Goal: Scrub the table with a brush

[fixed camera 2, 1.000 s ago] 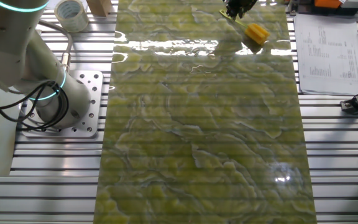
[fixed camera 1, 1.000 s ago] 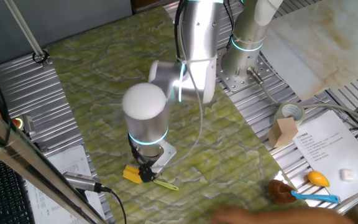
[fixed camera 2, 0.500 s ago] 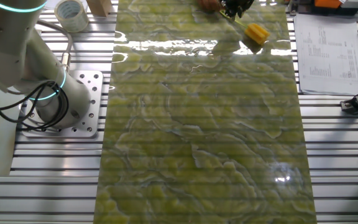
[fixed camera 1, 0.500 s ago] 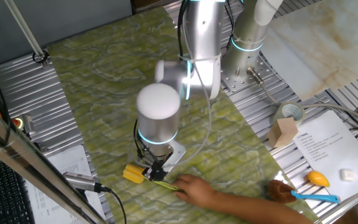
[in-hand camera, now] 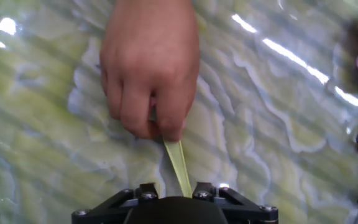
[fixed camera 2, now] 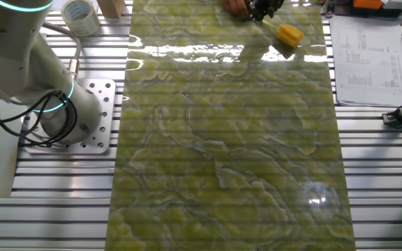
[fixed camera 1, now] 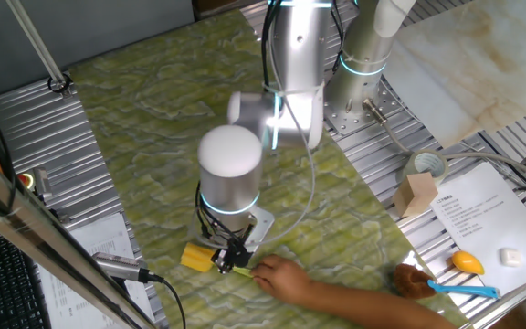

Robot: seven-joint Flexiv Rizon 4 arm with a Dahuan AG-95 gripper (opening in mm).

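Brush (fixed camera 1: pixel 199 256) lies on the table (fixed camera 1: pixel 153 119) near its edge, its yellow head flat on the marbled green surface and its thin handle (in-hand camera: pixel 178 163) running back under the robot's wrist. The gripper (fixed camera 1: pixel 229 260) sits low over the handle, and the wrist view shows its fingers partly open, with the stick running between them. A person's hand (in-hand camera: pixel 149 68) has the far end of the handle pinched between its fingers, probably to steady it or line it up for the robot to grasp. In the other fixed view the brush's yellow head (fixed camera 2: pixel 289 34) shows just beside the gripper (fixed camera 2: pixel 262 10) at the far end of the table. Scrubbing looks not yet begun.
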